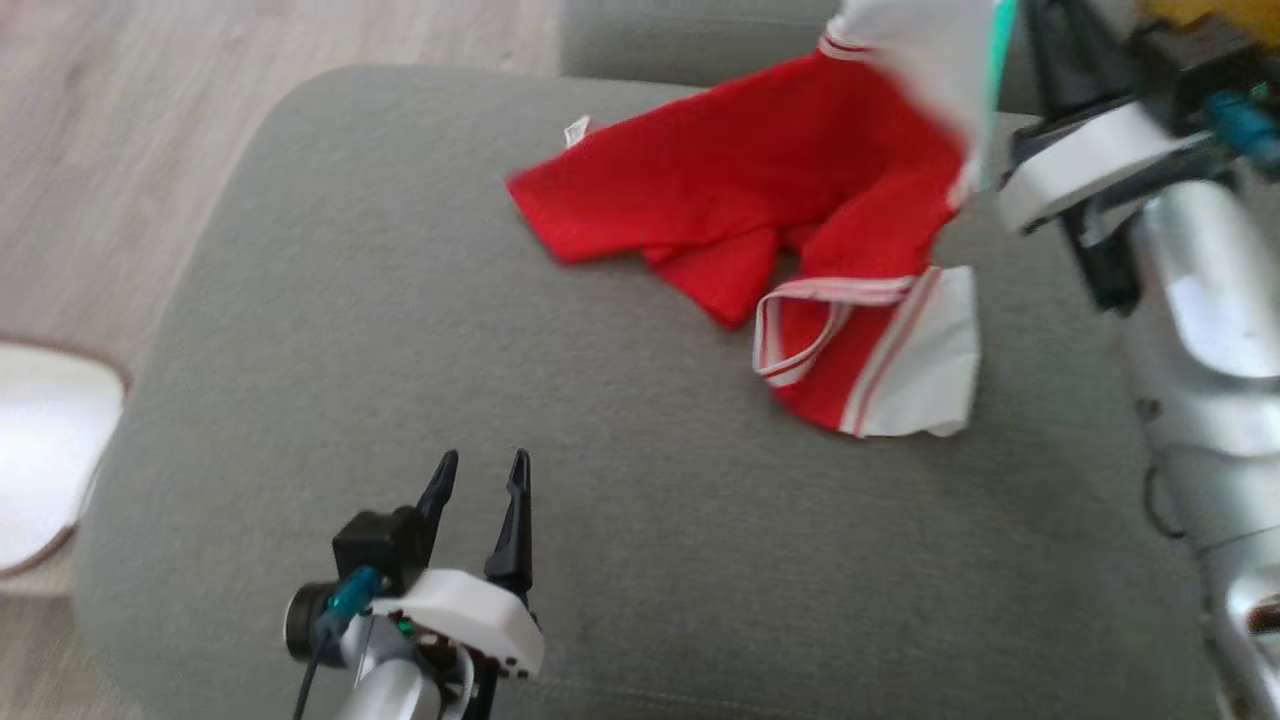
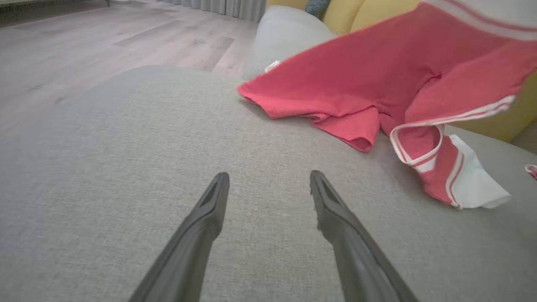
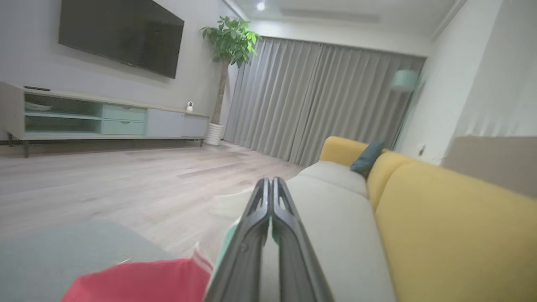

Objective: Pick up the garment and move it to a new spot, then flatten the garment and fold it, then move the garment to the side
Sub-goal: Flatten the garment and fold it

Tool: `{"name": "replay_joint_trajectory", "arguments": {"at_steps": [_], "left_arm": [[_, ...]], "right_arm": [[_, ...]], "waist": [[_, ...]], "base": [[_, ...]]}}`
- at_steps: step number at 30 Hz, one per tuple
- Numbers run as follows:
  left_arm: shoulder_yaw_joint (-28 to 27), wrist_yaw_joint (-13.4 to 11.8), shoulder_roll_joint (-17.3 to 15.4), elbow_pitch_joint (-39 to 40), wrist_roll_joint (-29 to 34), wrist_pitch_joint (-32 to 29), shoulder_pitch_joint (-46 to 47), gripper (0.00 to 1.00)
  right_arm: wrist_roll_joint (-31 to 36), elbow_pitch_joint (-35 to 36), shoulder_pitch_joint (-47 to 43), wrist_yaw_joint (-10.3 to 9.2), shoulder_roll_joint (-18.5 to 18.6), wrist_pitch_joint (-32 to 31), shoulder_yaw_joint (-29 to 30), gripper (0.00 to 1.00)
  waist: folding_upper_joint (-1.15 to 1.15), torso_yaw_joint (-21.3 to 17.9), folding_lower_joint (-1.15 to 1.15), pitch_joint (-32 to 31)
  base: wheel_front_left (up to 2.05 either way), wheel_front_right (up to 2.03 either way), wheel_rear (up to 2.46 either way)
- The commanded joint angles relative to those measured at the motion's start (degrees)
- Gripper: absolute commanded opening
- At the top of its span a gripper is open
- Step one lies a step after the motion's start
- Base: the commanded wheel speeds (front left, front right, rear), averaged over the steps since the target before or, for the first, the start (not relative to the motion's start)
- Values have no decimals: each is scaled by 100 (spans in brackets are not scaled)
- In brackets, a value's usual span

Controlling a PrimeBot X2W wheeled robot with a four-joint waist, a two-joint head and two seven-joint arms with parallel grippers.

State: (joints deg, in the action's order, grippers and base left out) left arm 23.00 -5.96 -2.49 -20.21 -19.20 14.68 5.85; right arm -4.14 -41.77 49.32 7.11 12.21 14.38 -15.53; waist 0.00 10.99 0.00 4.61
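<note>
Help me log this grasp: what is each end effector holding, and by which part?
The right end effector is shut on the red garment at its white, stripe-trimmed section, that end raised off the cushion. The left end effector is open, empty.

Wood floor [image 3: 126,176], grey curtains [image 3: 327,96], wall TV [image 3: 121,37] w/ low cabinet [image 3: 84,117], yellow sofa [image 3: 453,226], potted plant [image 3: 228,37].

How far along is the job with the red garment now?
Done: nothing complete; the garment is crumpled, not flat or folded. In hand: the right gripper is shut on a white part of it, holding that part above the grey cushion; the left gripper is open, apart from it. Left: moving, flattening, folding, setting aside.
</note>
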Motion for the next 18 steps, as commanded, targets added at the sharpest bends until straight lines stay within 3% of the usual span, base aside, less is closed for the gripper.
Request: {"name": "replay_joint_trajectory", "arguments": {"at_steps": [1, 6, 9, 14, 18], "left_arm": [[-223, 20, -39, 155, 45, 32, 84, 100], [-300, 23, -39, 172, 49, 32, 36, 100], [-322, 23, -39, 160, 40, 32, 44, 100], [-340, 20, -39, 144, 49, 32, 115, 100], [-400, 31, -39, 127, 68, 32, 190, 100]], "right_arm": [[-14, 346, 149, 37, 114, 62, -64, 0], [62, 1014, 97, 37, 890, 62, -164, 0], [3, 1270, -135, 37, 1152, 61, -323, 0], [-296, 1712, -1118, 37, 1315, 61, -425, 0], [-509, 1829, -2311, 37, 1173, 62, -225, 0]], "waist": [[0, -395, 0, -252], [0, -911, 0, -284], [0, -1111, 0, -257], [0, -1270, 0, -155], [0, -1330, 0, -47]], "base": [[0, 0, 0], [0, 0, 0], [0, 0, 0], [0, 0, 0], [0, 0, 0]]}}
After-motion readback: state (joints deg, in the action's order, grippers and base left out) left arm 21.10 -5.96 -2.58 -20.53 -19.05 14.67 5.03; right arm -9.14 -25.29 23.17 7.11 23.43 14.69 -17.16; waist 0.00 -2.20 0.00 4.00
